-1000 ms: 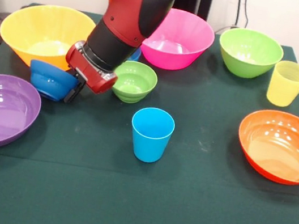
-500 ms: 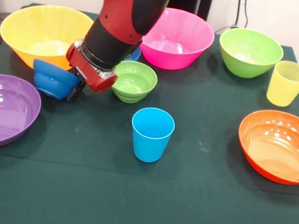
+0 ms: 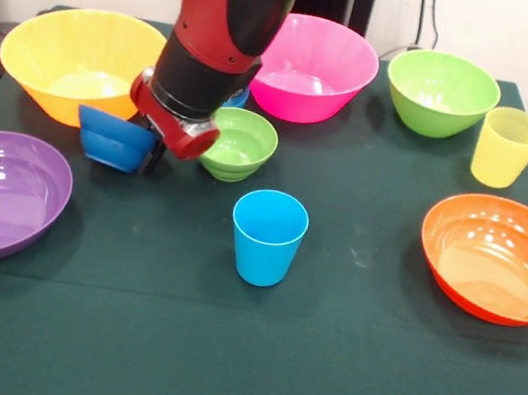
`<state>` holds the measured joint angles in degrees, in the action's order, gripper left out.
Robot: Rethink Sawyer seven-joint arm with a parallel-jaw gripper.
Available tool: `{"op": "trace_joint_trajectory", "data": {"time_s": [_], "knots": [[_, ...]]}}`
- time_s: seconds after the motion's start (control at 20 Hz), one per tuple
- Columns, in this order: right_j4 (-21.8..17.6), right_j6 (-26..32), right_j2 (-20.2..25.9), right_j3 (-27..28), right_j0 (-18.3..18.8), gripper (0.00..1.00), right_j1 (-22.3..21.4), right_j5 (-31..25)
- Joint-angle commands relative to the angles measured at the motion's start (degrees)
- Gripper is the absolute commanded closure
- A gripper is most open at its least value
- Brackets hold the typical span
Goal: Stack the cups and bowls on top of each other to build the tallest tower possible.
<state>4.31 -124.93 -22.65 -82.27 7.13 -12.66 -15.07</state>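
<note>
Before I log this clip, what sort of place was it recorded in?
Probably a robotics lab. A red and black arm works over a table covered in dark green cloth, plastic bowls such as the orange bowl are spread out, and cables run down the wall behind.
</note>
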Motion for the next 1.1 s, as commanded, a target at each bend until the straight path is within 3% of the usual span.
{"op": "trace_joint_trajectory", "data": {"time_s": [0.05, 0.45, 1.1], "knots": [[1.8, -2.8, 10.5, 2.0, 1.2, 1.0, -1.2, -8.0], [1.5, -1.0, 13.9, 3.1, 3.7, 1.0, -2.9, -11.7], [-0.9, 3.6, 16.3, 5.4, 8.5, 1.0, -6.8, -25.7]]}}
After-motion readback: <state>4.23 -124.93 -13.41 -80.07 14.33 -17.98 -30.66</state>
